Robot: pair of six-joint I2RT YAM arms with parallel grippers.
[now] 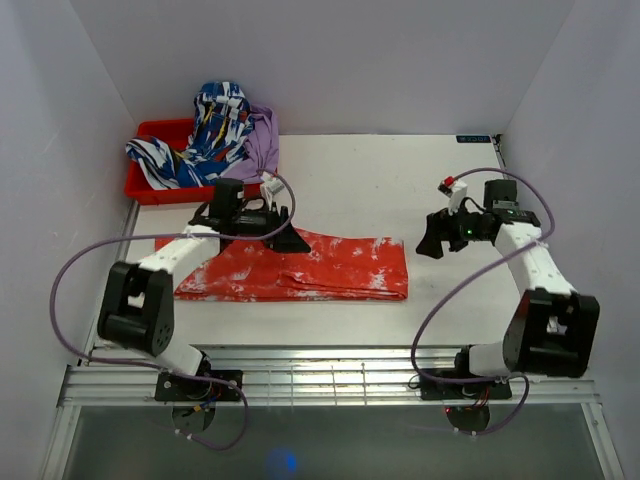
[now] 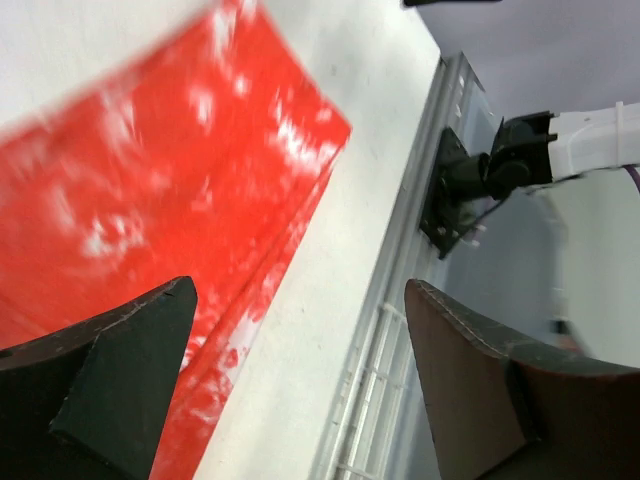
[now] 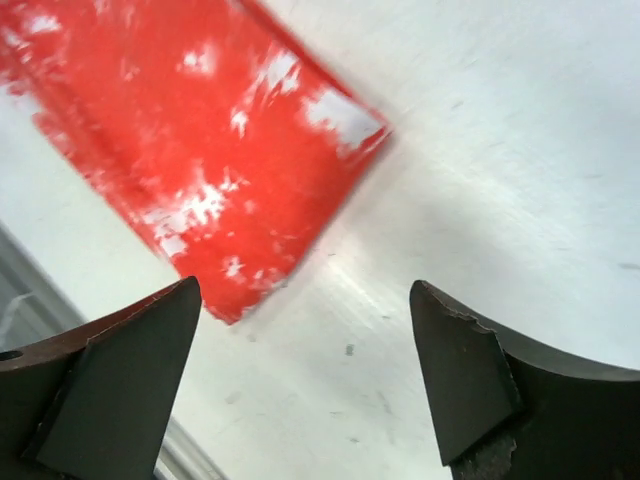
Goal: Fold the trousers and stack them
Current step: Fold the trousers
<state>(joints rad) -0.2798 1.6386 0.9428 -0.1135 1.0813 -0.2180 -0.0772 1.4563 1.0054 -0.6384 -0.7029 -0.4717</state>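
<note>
The trousers [image 1: 330, 270] lie flat on the white worktop [image 1: 380, 180], left of centre in the overhead view. They form a long, low rectangle of orange-red cloth mottled with white blotches. Along the lower edge thin layered edges show, one over another, and the right end is cut off square. The cloth looks smooth and thin, with little wrinkling.

The left pincer [image 1: 285, 238] sits over the upper edge of the cloth near its middle; whether it touches the fabric cannot be told. In its wrist view the pincer [image 2: 300, 290] is spread wide, and nothing lies between the two dark, wedge-shaped fingers [image 2: 120, 380]. The trousers [image 2: 150, 200] fill the upper left of that blurred frame.

The right pincer [image 1: 432, 243] hangs just right of the trousers' square end, over bare worktop. Its wrist view shows the pincer [image 3: 305, 288] equally spread and gripping nothing. One corner of the trousers [image 3: 200, 140] points toward the frame's centre, and the worktop [image 3: 500, 150] shows fine scuffs.

At the upper left of the overhead view a red plastic bin [image 1: 140, 185] holds a crumpled blue-and-white garment [image 1: 210, 130] and a soft purple garment [image 1: 262, 140].
</note>
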